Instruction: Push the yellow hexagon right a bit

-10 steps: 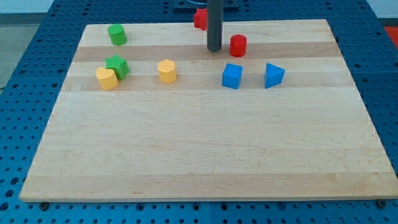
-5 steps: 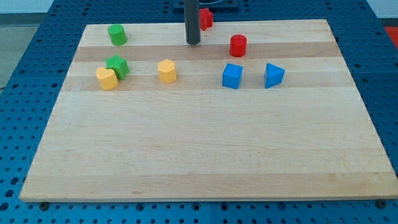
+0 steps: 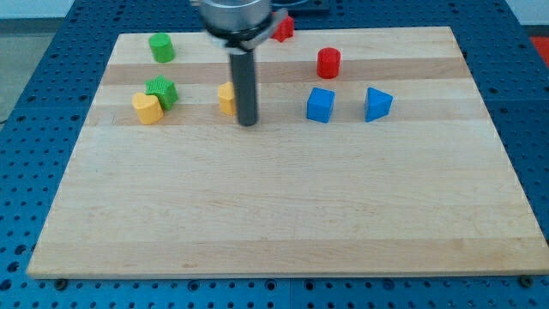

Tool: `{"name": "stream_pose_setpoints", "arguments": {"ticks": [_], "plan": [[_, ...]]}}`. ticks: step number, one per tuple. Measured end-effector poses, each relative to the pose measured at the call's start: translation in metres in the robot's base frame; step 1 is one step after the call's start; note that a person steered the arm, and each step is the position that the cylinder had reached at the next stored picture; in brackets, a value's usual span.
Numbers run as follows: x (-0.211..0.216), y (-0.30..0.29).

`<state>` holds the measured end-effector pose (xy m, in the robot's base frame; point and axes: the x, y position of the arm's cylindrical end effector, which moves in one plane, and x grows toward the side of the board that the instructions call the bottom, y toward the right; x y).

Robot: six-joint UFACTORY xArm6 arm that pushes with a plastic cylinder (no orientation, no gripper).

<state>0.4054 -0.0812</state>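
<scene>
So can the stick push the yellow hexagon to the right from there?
Probably not yet. My tip sits at the yellow hexagon's right side, partly hiding it; it would first need to circle round to the view's left.

Eight blocks sit on the wooden board [image 3: 283, 215]: two yellow ones [image 3: 147, 108] [image 3: 226, 98], two green ones [image 3: 160, 47] [image 3: 162, 90], two red ones [image 3: 328, 63] [image 3: 282, 28] and two blue ones [image 3: 320, 105] [image 3: 377, 103]. One dark rod [image 3: 245, 81] stands among them.

On the wooden board [image 3: 283, 215], the blue cube [image 3: 320, 105] serves as landmark: a blue triangular block [image 3: 377, 104] sits to its right, a red cylinder [image 3: 328, 63] just above, and a green cylinder [image 3: 160, 47] far upper left.
</scene>
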Motion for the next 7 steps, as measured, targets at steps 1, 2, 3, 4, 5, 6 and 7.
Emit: {"name": "stream_pose_setpoints", "arguments": {"ticks": [1,2,3,4,5,6,7], "plan": [[0.001,-0.049],[0.0,-0.045],[-0.009,-0.038],[-0.023,-0.039],[-0.045,-0.035],[-0.036,-0.017],[-0.017,-0.014]]}}
